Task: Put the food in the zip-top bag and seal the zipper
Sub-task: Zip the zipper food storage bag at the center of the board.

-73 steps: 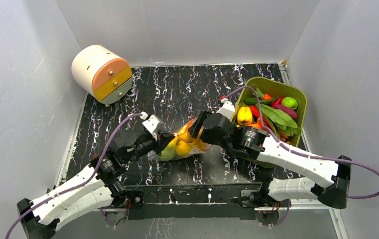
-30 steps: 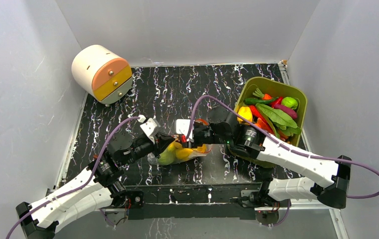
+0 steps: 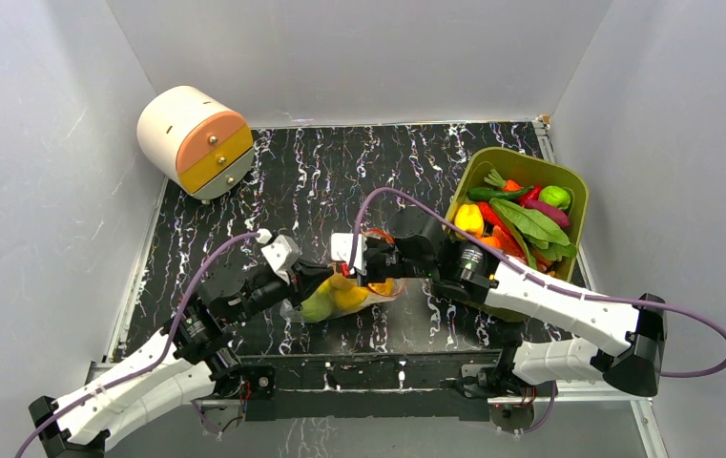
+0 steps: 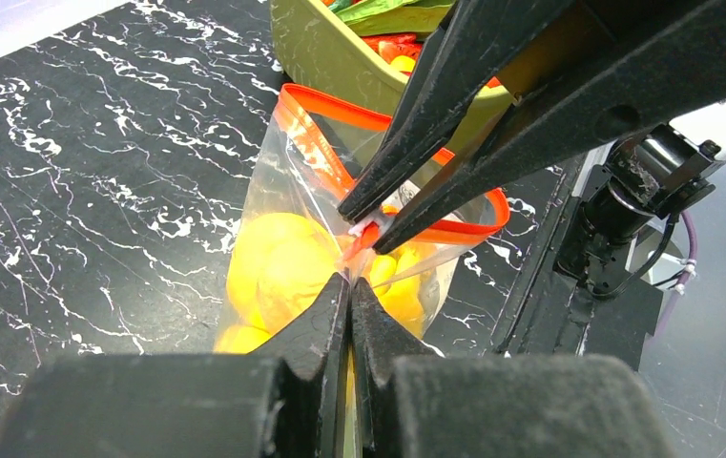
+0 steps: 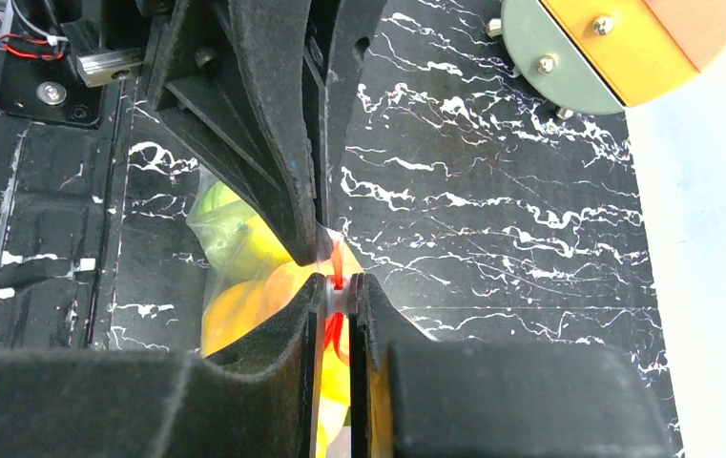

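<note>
The zip-top bag [image 3: 344, 298] lies at the table's near middle, holding yellow food [image 4: 273, 262] and a green piece [image 3: 319, 303]. Its red-orange zipper [image 4: 313, 143] gapes in a loop, so the mouth stands open. My left gripper [image 4: 350, 282] is shut on the clear plastic at the bag's corner, just below the zipper's end. My right gripper [image 5: 339, 282] reaches in from the opposite side and is shut on the white slider tab [image 5: 338, 292]. The two grippers' tips nearly touch [image 3: 342, 273].
An olive-green tub [image 3: 576, 191] full of more toy vegetables stands at the right, behind my right arm. A white round cabinet [image 3: 192, 141] with orange and yellow drawers sits at the far left. Grey walls enclose the black marbled table [image 3: 340, 172].
My right gripper has shut onto the slider tab at the zipper's end. The left arm has drawn slightly toward the near left, still holding the bag's corner.
</note>
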